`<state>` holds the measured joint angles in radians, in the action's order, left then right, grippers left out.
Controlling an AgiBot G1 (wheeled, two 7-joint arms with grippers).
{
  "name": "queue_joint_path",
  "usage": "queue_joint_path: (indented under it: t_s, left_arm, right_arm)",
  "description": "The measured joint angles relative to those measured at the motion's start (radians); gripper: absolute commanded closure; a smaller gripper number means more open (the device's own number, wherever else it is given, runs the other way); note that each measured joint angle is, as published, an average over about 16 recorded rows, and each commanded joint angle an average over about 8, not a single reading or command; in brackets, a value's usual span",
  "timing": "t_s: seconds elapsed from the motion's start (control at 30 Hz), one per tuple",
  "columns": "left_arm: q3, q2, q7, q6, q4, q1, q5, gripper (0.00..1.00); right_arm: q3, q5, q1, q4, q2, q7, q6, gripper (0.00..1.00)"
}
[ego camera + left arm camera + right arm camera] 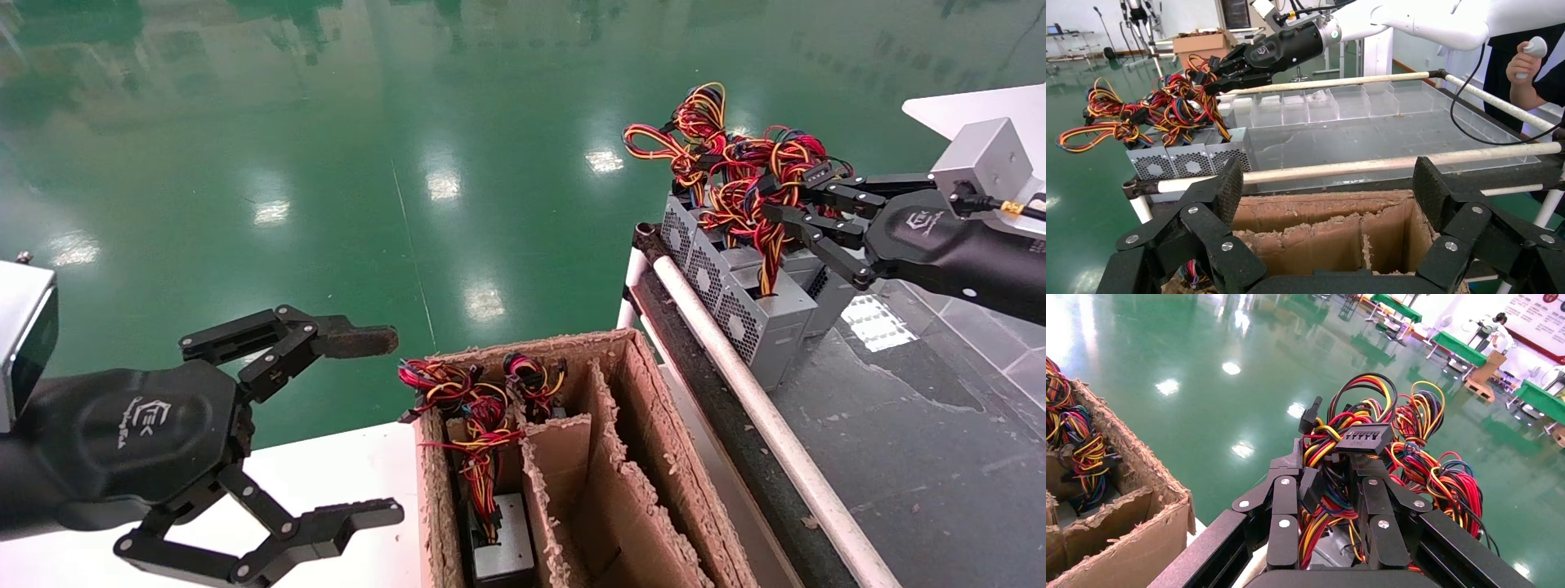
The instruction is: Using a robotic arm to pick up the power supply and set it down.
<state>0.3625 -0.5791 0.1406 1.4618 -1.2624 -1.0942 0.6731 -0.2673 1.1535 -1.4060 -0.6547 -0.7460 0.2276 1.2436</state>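
While its fingers clamp the wire bundle (pixel 764 208), the right hand (pixel 797 214) sits above the power supply (pixel 764 314).

Legible markings are limited to white logos printed on the black gripper bodies. Head view: the left gripper (pixel 327 433), at 8 o'clock, carries a white angular emblem with a line of small lettering beneath, too small to read. The right gripper (pixel 805 216), at 2 o'clock, bears the same emblem. Left wrist view: the emblem shows on the far gripper, unreadable. Wall signage in the right wrist view, at 1 o'clock, is illegible.
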Motion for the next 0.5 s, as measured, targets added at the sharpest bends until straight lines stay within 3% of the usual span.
queue_joint_path:
  t_s: [0.03,0.5]
  left_arm:
    - [0.000,0.000,0.000,0.000,0.000,0.000,0.000,0.00]
    - [0.000,0.000,0.000,0.000,0.000,0.000,0.000,0.00]
  right_arm:
    - [-0.001,0.001,-0.002,0.002,0.000,0.001,0.002,0.00]
    - [-0.005,0.007,-0.005,0.005,0.014,-0.009,0.014,0.00]
